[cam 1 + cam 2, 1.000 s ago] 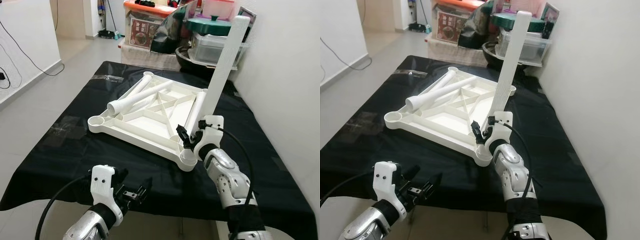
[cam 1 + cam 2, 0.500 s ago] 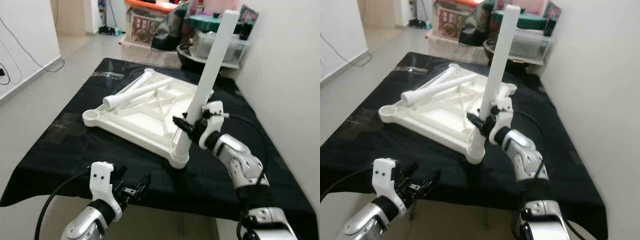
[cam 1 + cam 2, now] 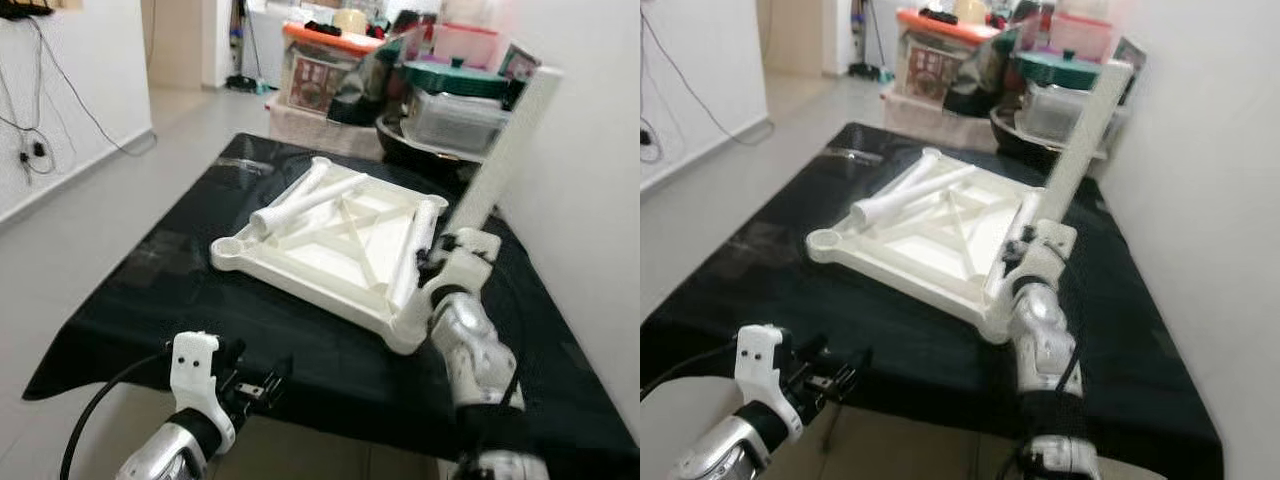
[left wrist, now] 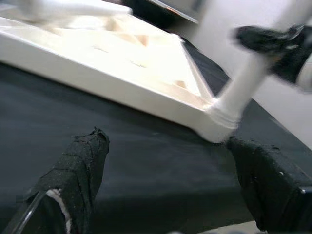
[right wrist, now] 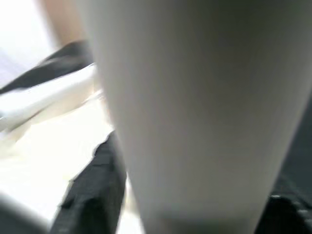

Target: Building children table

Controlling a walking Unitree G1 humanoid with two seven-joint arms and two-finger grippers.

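Now the white children's tabletop lies upside down on the black-covered table, ribbed underside facing up. Two loose white legs rest across it toward 11 o'clock, and a third leg lies along its 3 o'clock edge. The right pincer is clamped around a fourth white leg, which rises tilted toward 1 o'clock from the near corner of the tabletop (its foot appears set at the corner socket, though blur hides the joint). The left pincer hovers at 7 o'clock, off the near table edge, its black fingers spread wide apart and empty. Storage boxes crowd the far end at 12 o'clock
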